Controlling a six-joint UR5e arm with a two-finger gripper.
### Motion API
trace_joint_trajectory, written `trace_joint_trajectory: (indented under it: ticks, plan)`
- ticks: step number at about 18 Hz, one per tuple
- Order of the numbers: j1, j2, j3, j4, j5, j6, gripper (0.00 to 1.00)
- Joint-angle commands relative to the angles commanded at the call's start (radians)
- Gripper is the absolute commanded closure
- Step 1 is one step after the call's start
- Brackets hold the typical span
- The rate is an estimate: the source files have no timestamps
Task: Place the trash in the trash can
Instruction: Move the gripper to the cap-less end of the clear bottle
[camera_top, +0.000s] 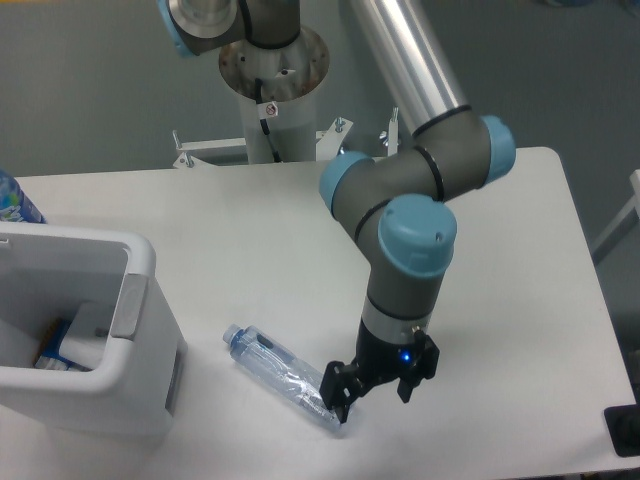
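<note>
The clear crinkled plastic bottle (278, 375) lies on its side on the white table, its pale blue cap pointing up-left towards the trash can. My gripper (373, 390) points down at the bottle's base end with its jaws open. One finger (335, 392) is over the bottle's bottom end; the other stands clear to the right. Nothing is held. The trash can (150, 330), a white boxy bin with a grey tab on its rim, stands at the left edge. A white flat piece (88, 335) lies inside it; I cannot tell if it is the wrapper.
The arm's base post (270, 100) stands at the back of the table. A blue-patterned object (15, 200) shows at the far left behind the bin. A black object (625, 430) sits on the table's front right corner.
</note>
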Motion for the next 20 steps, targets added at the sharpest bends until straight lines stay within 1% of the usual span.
trace_joint_trajectory:
  ticks: [2, 4, 6, 8, 11, 13, 15, 20]
  plan:
    - [-0.012, -0.044, 0.06, -0.101, 0.014, -0.006, 0.01]
    - [-0.015, -0.078, 0.117, -0.18, 0.015, -0.035, 0.01]
    - [-0.015, -0.092, 0.137, -0.215, 0.014, -0.044, 0.01]
    - [-0.017, -0.098, 0.137, -0.233, 0.014, -0.049, 0.01]
    - [-0.017, -0.115, 0.153, -0.298, 0.014, -0.064, 0.01]
    - [-0.026, -0.121, 0.163, -0.315, 0.014, -0.092, 0.01]
    - [-0.031, -0.121, 0.157, -0.316, 0.014, -0.124, 0.01]
    - [-0.044, -0.127, 0.147, -0.315, 0.02, -0.15, 0.01]
